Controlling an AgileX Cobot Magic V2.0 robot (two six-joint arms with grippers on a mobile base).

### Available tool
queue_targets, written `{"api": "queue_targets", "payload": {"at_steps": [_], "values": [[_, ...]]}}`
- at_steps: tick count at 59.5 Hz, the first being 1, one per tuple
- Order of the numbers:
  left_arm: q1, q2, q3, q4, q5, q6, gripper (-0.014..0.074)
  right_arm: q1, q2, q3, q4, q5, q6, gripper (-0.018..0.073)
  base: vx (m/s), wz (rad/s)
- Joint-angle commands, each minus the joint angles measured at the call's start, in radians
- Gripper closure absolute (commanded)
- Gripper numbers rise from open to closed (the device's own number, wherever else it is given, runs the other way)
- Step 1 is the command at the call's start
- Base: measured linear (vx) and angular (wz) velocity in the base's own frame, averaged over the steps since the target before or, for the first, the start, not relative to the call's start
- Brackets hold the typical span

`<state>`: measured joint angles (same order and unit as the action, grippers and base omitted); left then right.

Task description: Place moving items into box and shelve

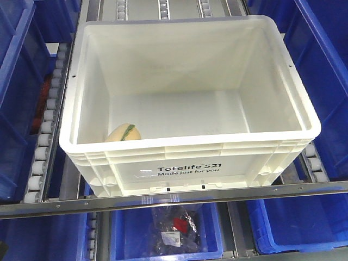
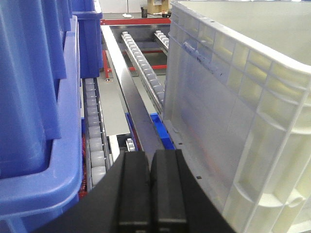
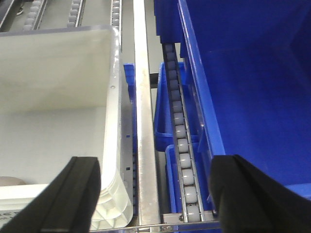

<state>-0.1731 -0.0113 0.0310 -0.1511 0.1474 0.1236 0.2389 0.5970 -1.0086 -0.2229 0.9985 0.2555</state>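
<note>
The white Totelife 521 crate point(image 1: 190, 163) sits on the roller shelf point(image 1: 43, 147) between blue bins point(image 1: 326, 81) — the pale yellow green-striped toy point(image 1: 123, 132) lies in its front-left corner. The left gripper point(image 2: 150, 189) has its fingers pressed together; the right gripper point(image 3: 155, 187) is spread wide — nothing held.

Matte black, blocky end effector fingers point(image 2: 153, 194)
</note>
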Motion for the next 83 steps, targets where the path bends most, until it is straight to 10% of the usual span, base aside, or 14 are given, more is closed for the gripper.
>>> {"api": "queue_targets", "payload": {"at_steps": [1, 17, 49, 83], "values": [[0.003, -0.015, 0.015, -0.012, -0.076, -0.009, 0.0604, -0.023, -0.003, -0.029, -0.03, -0.083, -0.009, 0.0129, 0.0, 0.0], [0.003, -0.015, 0.015, -0.012, -0.076, -0.009, 0.0604, -0.245, -0.147, 0.172, 0.057, -0.382, -0.139, 0.0578, 0.0, 0.0], [0.003, -0.015, 0.015, -0.012, -0.076, -0.009, 0.0604, -0.28, -0.511, 0.888, 0.223, -0.982, -0.294, 0.0568, 0.0, 0.0], [0.003, -0.015, 0.015, -0.012, -0.076, -0.009, 0.0603, -0.285, -0.624, 1.042, 0.209, -0.981, -0.293, 0.0568, 0.0, 0.0]]}}
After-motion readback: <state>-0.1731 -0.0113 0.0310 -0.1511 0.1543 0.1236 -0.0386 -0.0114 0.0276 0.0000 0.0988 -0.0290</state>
